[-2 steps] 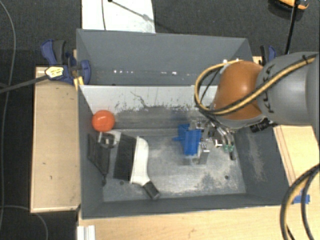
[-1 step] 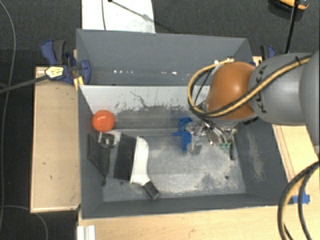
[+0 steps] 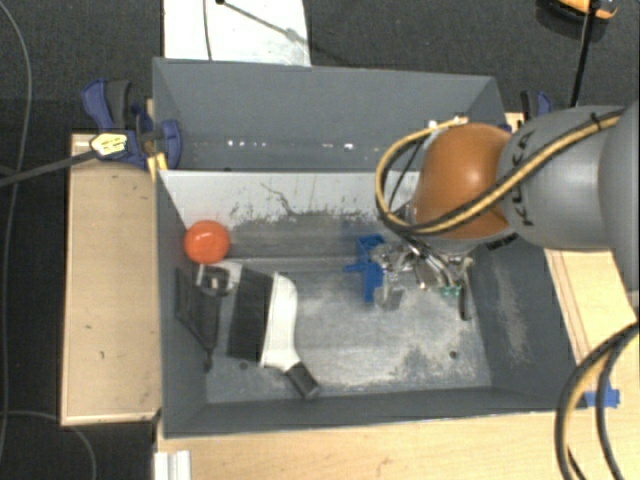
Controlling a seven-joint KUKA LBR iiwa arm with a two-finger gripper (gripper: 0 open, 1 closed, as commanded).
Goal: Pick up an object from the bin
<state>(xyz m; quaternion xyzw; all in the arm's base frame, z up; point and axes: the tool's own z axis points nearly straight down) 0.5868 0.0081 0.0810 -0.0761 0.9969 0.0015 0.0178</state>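
The gripper point(image 3: 418, 273) hangs low near the grey metal bin's point(image 3: 330, 118) back wall, just beside a small blue plastic piece point(image 3: 368, 268) and perhaps touching it, low enough for a grasp. I cannot tell its opening.

Hand point(image 3: 402, 288) beside blue piece point(image 3: 368, 268) (centre), orange ball point(image 3: 207, 241) left

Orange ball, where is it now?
Camera view: the orange ball lies by the bin's back wall at the view's left, beside a black object.
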